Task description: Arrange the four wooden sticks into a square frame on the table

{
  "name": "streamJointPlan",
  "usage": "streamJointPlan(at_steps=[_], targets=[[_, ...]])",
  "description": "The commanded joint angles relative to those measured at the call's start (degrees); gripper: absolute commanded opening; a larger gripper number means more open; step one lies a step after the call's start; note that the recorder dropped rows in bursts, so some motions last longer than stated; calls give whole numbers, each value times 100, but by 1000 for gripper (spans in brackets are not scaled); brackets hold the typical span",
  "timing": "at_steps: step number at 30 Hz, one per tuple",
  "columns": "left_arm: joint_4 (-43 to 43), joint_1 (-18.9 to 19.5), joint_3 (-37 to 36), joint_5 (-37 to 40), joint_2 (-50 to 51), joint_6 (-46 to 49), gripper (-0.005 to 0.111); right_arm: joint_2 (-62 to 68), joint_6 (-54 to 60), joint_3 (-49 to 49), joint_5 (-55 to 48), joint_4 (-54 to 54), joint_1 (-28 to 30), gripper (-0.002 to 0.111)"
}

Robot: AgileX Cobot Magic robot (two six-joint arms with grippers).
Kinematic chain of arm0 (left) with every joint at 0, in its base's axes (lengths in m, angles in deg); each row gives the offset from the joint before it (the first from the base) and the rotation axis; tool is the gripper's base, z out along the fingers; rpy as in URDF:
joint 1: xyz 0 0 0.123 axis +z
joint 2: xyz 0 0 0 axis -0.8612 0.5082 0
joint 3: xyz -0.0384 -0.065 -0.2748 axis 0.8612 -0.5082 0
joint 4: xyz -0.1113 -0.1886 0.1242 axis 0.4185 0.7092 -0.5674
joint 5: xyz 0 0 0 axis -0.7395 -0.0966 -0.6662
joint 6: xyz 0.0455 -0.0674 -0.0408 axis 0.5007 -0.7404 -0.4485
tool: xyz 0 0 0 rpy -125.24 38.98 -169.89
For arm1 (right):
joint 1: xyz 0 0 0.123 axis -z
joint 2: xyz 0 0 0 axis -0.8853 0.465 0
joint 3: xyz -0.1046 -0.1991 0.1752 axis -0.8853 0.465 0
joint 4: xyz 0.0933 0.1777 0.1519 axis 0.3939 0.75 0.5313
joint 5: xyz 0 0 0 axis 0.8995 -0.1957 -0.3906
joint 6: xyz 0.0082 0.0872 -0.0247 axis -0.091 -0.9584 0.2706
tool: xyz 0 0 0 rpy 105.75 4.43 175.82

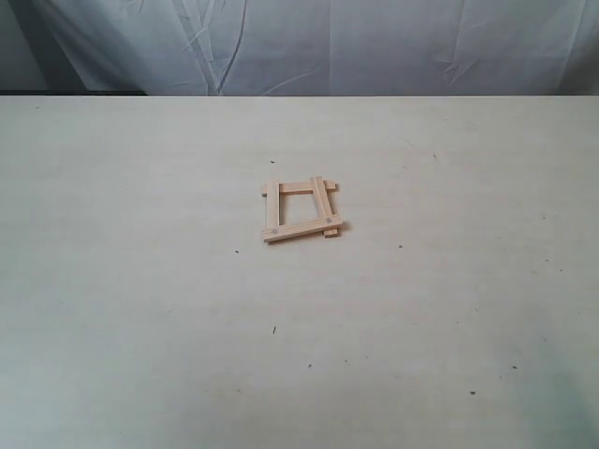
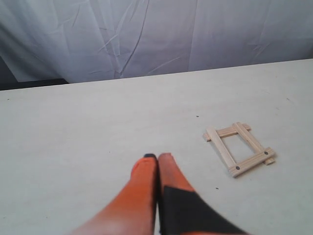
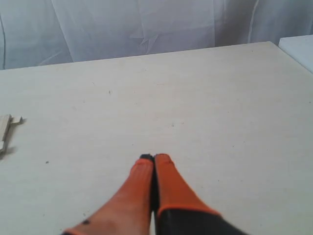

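The four wooden sticks lie as a small square frame (image 1: 301, 210) near the middle of the table (image 1: 140, 281), ends overlapping and poking out at the corners. The left wrist view shows the same square frame (image 2: 239, 149) off to one side of my left gripper (image 2: 157, 156), whose orange fingers are pressed together with nothing between them. My right gripper (image 3: 153, 157) is likewise shut and empty above bare table, with only the tip of the frame (image 3: 6, 129) showing at that picture's edge. Neither gripper appears in the exterior view.
A wrinkled white cloth (image 1: 309, 42) hangs behind the table's far edge. A white surface (image 3: 298, 49) shows beyond the table's corner in the right wrist view. A few tiny dark specks dot the tabletop.
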Motion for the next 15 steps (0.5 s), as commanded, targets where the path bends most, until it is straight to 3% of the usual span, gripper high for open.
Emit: streamJointPlan(at_steps=[1,15], targets=[[-4,11,-1,-24,-27,-6,0,-163,-25,339,232,-94,35,0],[-4,11,-1,-24,-27,-6,0,-531,413,475,428,58,35,0]])
